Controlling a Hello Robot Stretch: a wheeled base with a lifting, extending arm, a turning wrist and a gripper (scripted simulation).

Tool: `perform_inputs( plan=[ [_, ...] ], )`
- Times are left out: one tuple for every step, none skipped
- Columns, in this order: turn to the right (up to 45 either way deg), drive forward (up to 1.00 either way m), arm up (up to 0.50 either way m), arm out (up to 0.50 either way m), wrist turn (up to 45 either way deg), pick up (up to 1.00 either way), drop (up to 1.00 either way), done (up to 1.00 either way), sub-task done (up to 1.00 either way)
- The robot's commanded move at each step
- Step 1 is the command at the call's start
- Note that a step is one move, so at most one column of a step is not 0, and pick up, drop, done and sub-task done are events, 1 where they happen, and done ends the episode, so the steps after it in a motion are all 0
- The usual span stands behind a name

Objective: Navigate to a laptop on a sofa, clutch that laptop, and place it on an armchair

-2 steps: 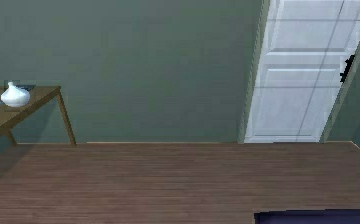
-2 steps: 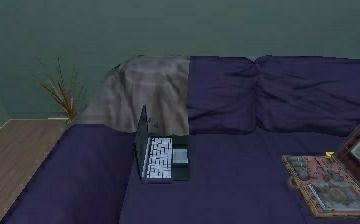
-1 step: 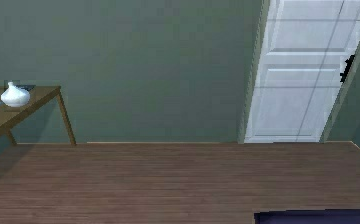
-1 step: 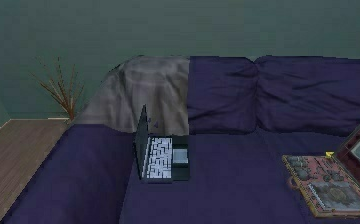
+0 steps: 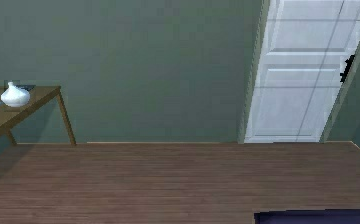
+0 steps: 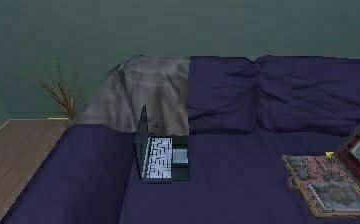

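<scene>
A dark laptop (image 6: 158, 152) lies with its lid up on the seat of a deep blue sofa (image 6: 228, 170) in the arm side view, its pale keyboard facing the view's right. A grey blanket (image 6: 148, 88) is draped over the sofa's back behind the laptop.
A reddish open case (image 6: 333, 175) lies on the sofa seat at the arm side view's right. A dry twig plant (image 6: 60, 90) stands by the green wall. In the forward view, a wooden table (image 5: 33, 105) with a white vase (image 5: 14, 96) is at left, a white door (image 5: 303, 70) at right, wood floor (image 5: 168, 180) between.
</scene>
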Motion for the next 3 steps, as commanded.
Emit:
perform_inputs(
  plan=[
    [0.0, 0.00, 0.00, 0.48, 0.0, 0.00, 0.00, 0.00, 0.00],
    [0.0, 0.00, 0.00, 0.00, 45.0, 0.00, 0.00, 0.00, 0.00],
    [0.0, 0.00, 0.00, 0.00, 45.0, 0.00, 0.00, 0.00, 0.00]
  ],
)
